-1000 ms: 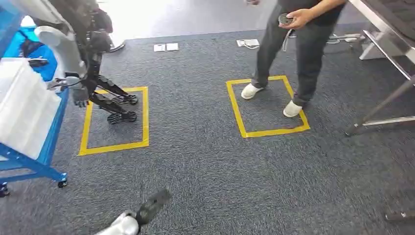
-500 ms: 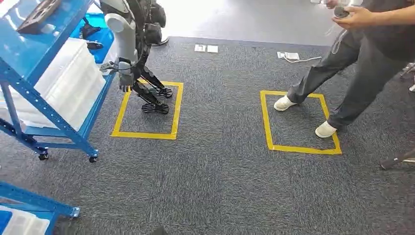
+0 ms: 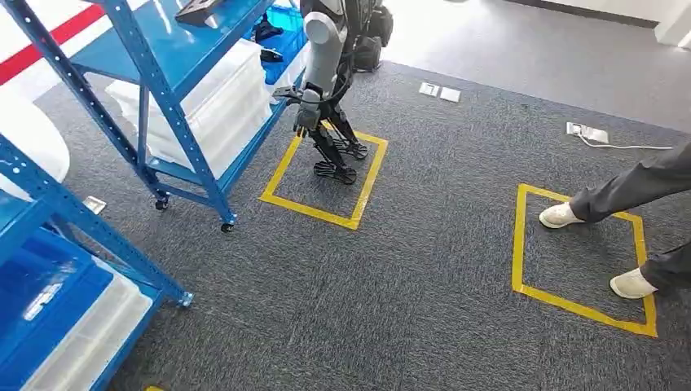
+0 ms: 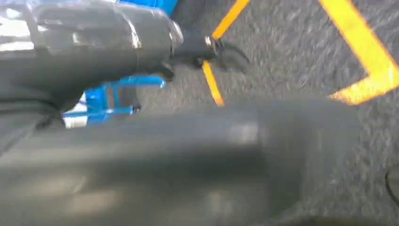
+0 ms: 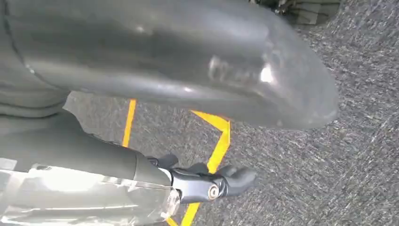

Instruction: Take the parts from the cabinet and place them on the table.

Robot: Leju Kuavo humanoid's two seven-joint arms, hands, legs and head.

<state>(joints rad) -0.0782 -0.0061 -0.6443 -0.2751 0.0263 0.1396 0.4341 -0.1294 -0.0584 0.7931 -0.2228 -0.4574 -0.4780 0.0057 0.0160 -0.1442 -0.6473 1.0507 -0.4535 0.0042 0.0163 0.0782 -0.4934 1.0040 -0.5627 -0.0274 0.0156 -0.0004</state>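
Observation:
A blue shelving cabinet on castors stands at the upper left of the head view. A dark part lies on its top shelf, and white bins sit lower down. A second blue rack with white bins is close at my lower left. My left hand is a blurred grey mass close to the wrist camera, hanging over carpet. Of my right hand a glossy grey cover shows across the picture's top. Both hands' dark fingers can be made out, and I see nothing held.
Another humanoid robot stands in a yellow taped square beside the cabinet. A person's legs and white shoes stand in a second yellow square at the right. Floor sockets and a cable lie farther off on grey carpet.
The camera has turned left: the whole scene slid right, bringing the cabinet and the near rack into view. My left arm, at the bottom edge a second ago, has left the head view.

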